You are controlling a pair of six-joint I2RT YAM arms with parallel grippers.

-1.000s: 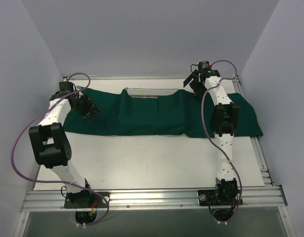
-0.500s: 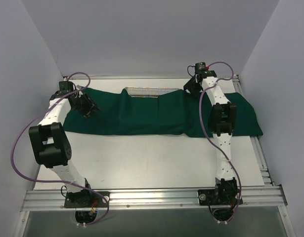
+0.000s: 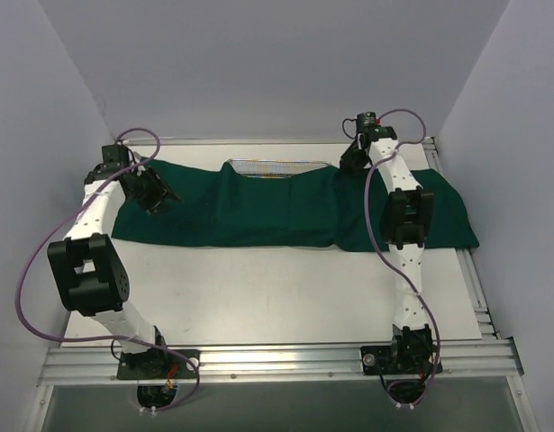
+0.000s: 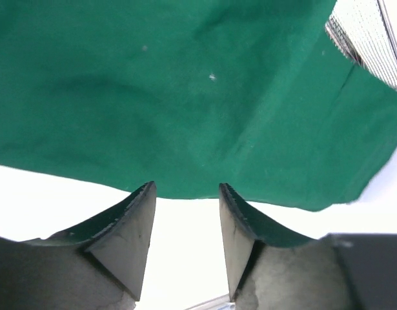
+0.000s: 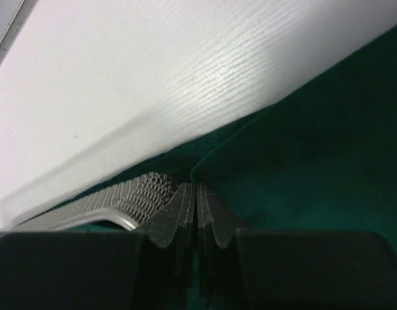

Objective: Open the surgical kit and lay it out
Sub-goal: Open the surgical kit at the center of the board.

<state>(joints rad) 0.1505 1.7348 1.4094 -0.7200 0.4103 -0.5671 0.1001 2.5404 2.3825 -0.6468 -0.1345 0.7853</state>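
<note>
Most of tray (image 3: 277, 167) hidden under drape (image 3: 258, 211) | left gripper (image 4: 186, 186) parted, empty | right gripper (image 5: 196, 186) pinched, perhaps gripping drape

From high behind the arm bases (image 3: 403, 355): looks down over the whole table (image 3: 258, 288). From the wrists: peers close past left claw (image 4: 186, 187) and right claw (image 5: 196, 187) at green cloth (image 4: 185, 97) and mesh tray (image 5: 121, 196), both shared overhead.

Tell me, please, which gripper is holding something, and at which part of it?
The right gripper looks shut on the green cloth, pinching its folded edge beside the mesh tray. The left gripper is open and holds nothing.
</note>
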